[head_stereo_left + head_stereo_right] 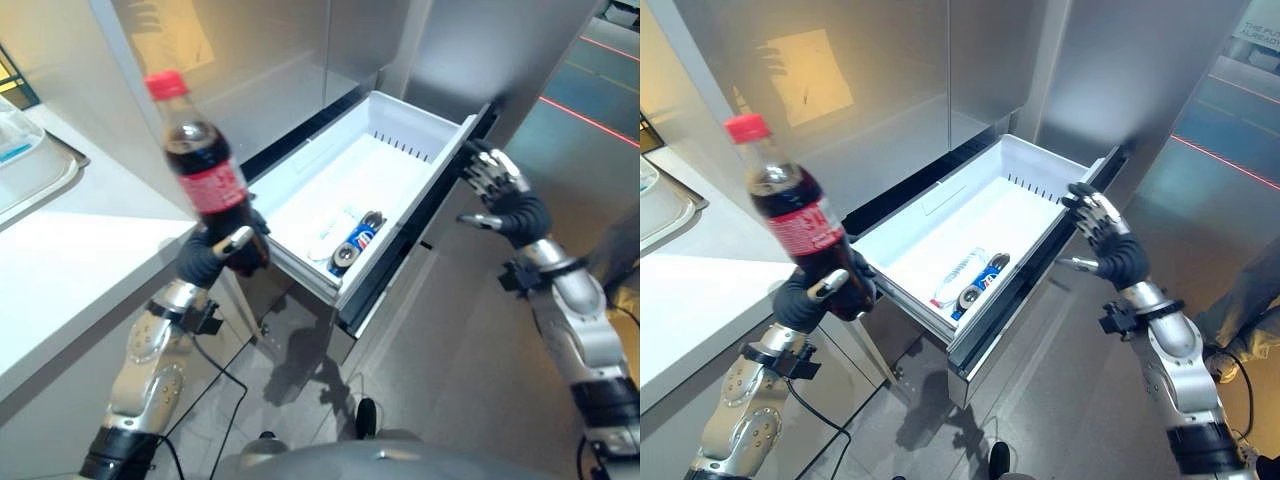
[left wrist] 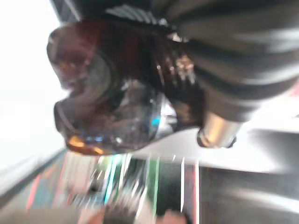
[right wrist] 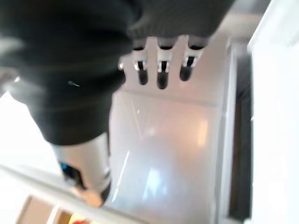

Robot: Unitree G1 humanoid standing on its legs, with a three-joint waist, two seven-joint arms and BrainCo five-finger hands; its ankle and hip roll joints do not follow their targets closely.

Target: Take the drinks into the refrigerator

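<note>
Left wrist view: left robot hand (image 2: pixel 187 88) grips cola bottle (image 2: pixel 107 93); right robot hand (image 1: pixel 1102 235) relaxed.

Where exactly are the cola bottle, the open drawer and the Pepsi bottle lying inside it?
cola bottle (image 1: pixel 208 185), left eye view, on its red label.
drawer (image 1: pixel 425 132), left eye view, on its white inner back wall.
Pepsi bottle, left eye view, on its blue side near the dark end.
</note>
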